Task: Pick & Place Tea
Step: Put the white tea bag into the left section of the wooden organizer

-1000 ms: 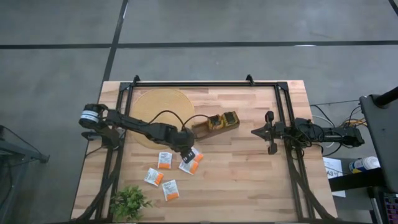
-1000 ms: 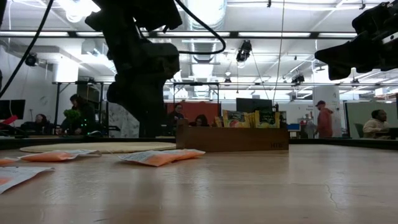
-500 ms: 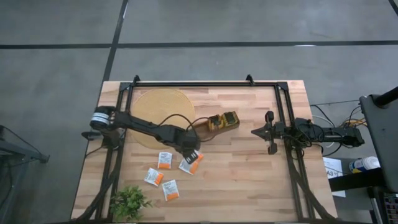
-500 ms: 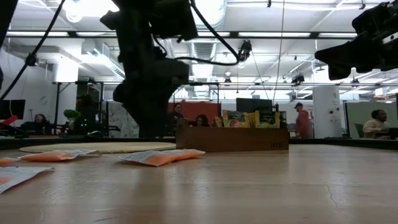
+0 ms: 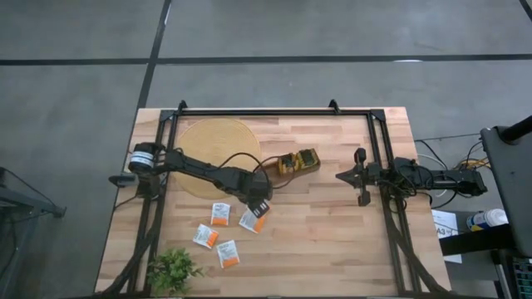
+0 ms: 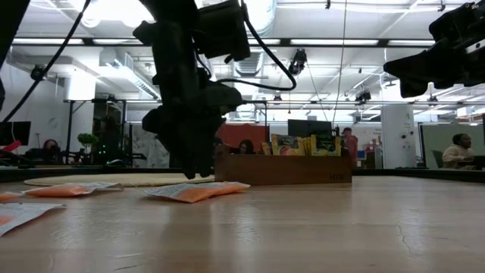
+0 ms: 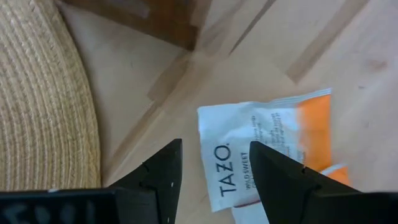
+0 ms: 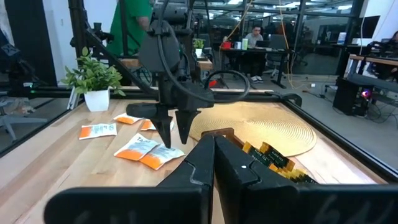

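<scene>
1. L gripper [image 5: 258, 206] hangs just above the table w/ fingers [image 7: 163, 173] apart, nothing between them, over the edge of a white/orange tea sachet [image 7: 264, 152].
2. That sachet lies atop another, near the wooden tray [image 5: 293, 164] & beside the woven mat [image 5: 218, 149].
3. 3 more sachets [image 5: 220, 214] nearer the plant [image 5: 173, 271].
4. R gripper [image 5: 342, 175] clenched, empty, well apart.
</scene>
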You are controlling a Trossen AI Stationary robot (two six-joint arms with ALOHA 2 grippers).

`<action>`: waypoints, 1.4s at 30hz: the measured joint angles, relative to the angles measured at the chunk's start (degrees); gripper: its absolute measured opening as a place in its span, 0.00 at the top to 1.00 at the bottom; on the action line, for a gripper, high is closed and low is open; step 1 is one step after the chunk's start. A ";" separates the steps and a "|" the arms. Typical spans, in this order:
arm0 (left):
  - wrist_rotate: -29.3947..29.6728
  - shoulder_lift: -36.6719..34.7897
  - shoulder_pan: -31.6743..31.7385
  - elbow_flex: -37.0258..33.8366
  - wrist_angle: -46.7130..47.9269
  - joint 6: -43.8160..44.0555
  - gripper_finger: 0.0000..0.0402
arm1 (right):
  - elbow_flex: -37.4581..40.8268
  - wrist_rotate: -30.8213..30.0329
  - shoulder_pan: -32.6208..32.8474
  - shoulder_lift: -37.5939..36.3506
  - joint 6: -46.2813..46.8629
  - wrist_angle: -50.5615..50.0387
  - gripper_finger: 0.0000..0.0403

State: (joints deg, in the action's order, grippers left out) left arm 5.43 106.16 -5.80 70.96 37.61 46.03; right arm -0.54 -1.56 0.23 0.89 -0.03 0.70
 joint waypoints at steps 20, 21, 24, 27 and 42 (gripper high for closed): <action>-2.77 2.96 0.46 -0.05 -0.64 -0.06 0.55 | 0.00 0.06 -0.01 -0.02 0.00 0.01 0.98; -3.14 3.07 0.48 -0.05 -0.73 -0.06 0.55 | 0.00 0.05 -0.02 -0.02 0.00 0.02 0.98; -3.51 3.32 0.50 -0.05 -0.69 -0.02 0.58 | 0.00 0.05 -0.02 -0.02 0.00 0.01 0.98; -4.34 3.50 0.62 -0.05 -0.49 0.12 0.69 | 0.00 0.05 0.00 -0.02 0.00 0.01 0.98; -5.90 3.34 0.94 -0.07 -1.45 -1.41 1.00 | 0.00 0.04 0.00 -0.04 0.00 0.01 0.98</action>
State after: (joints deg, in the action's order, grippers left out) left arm -0.47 109.51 -4.87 70.89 36.16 44.62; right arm -0.54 -1.52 0.23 0.84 -0.03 0.71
